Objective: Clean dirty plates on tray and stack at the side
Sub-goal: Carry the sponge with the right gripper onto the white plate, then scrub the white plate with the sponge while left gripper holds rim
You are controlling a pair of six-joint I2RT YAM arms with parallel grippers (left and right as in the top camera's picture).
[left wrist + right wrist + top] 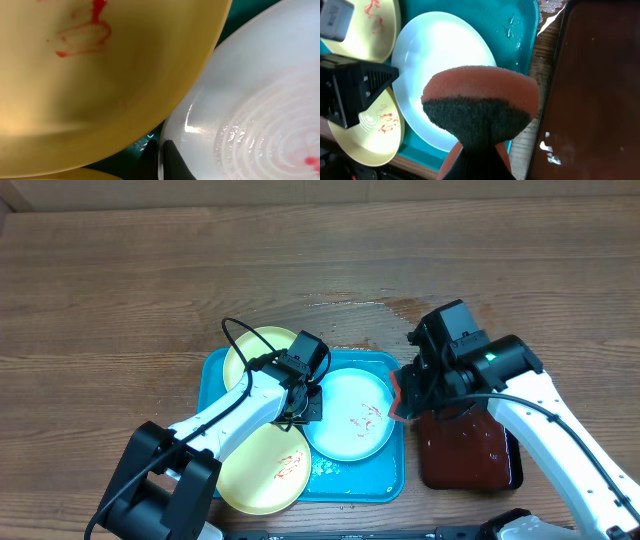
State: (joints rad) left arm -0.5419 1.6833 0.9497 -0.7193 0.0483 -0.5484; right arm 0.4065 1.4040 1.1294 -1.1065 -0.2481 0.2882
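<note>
A turquoise tray [385, 475] holds three dirty plates with red smears. One pale yellow plate [250, 348] lies at its back left, another [262, 472] at its front left, and a mint-blue plate [352, 415] on the right. My left gripper [311, 413] is shut on the mint-blue plate's left rim; the left wrist view shows that rim [172, 125] pinched between the dark fingertips [172, 160]. My right gripper [480, 157] is shut on an orange sponge [480, 100] with a dark scouring face. The sponge hangs over the tray's right edge, beside the mint-blue plate [445, 55].
A smaller dark red-brown tray [470, 455] lies right of the turquoise one, under my right arm. A wet patch [385, 308] shines on the wooden table behind the trays. Water beads dot the turquoise tray floor [515, 27].
</note>
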